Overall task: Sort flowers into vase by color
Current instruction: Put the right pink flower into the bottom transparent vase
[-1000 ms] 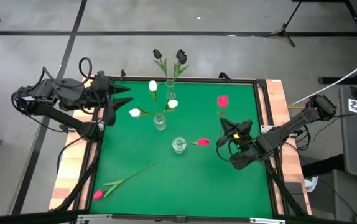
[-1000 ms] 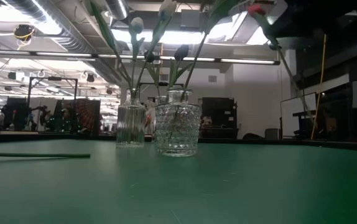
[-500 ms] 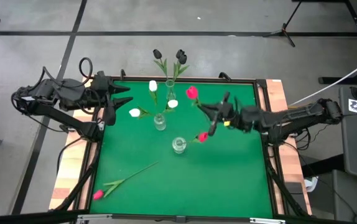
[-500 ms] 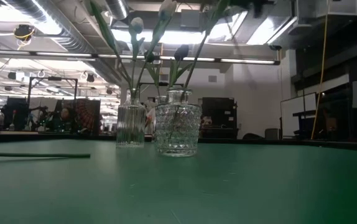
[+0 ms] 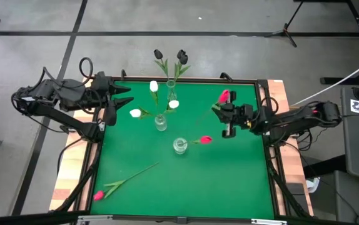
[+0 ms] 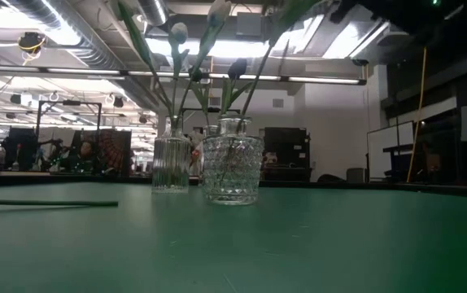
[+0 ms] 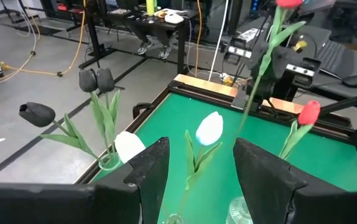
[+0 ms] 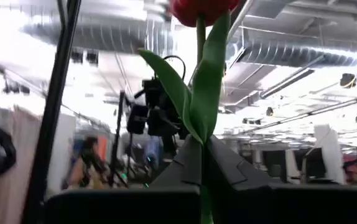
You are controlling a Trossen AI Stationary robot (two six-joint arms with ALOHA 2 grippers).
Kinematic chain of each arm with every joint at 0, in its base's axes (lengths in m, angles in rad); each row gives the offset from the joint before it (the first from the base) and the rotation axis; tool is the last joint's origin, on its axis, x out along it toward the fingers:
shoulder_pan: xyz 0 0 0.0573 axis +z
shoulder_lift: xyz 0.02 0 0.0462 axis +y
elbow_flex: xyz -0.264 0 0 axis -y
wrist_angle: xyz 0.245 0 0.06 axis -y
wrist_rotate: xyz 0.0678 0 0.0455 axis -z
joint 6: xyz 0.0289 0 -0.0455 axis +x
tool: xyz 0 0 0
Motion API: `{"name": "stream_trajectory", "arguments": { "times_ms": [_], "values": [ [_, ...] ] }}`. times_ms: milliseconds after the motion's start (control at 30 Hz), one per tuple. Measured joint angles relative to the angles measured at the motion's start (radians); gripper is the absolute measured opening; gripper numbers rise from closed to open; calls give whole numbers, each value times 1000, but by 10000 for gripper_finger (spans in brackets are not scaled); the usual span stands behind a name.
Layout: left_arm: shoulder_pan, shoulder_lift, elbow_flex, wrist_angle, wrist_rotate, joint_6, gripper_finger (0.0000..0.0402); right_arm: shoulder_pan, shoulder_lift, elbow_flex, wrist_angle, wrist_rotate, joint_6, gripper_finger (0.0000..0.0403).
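**A:** Right tool [image 5: 227,122] is clamped tight on a red tulip's [image 5: 224,95] stem, and we've carried it back toward the right edge of the green surface [image 5: 229,181]. Half a second ago we had that arm stretched out toward the middle, with the head near the white flowers; now the head sits farther to the right.

**B:** So we haven't dropped it in yet. From the right wrist view we see the leaf and stem [image 8: 201,112] standing straight up between our fingers, with the bloom at the top, so the hold looks sound.

**A:** Agreed. Where do we want it? The low clear vase [image 5: 179,146] in the middle already has one red tulip [image 5: 205,140] leaning out of it, so we judge that's the red one's home.

**B:** And the rest? White tulips [image 5: 154,86] are in the vase [image 5: 161,123] just beyond it, and the black ones [image 5: 182,57] stand at the far edge.

**A:** One more red tulip [image 5: 98,195] is lying flat near the front left corner, untouched.

**B:** Our left tool [image 5: 126,95]?

**A:** Parked at the far left corner with its fingers [image 7: 147,171] spread apart, holding nothing. We reckon the swing back means we're lining the stem up for another approach.
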Motion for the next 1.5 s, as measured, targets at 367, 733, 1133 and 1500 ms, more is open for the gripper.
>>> {"name": "stream_trajectory", "arguments": {
  "times_ms": [367,733,1133,1500],
  "values": [
    [0,0,0,1,-52,-12,178,0,277,100,165,-116,205,1],
    [0,0,0,0,-53,-10,178,3,363,132,178,-127,275,1],
    [0,0,0,-4,-56,-9,178,3,434,188,178,-153,269,1],
    [0,0,0,-8,-56,2,178,0,472,204,173,-197,265,1]
  ]
}}
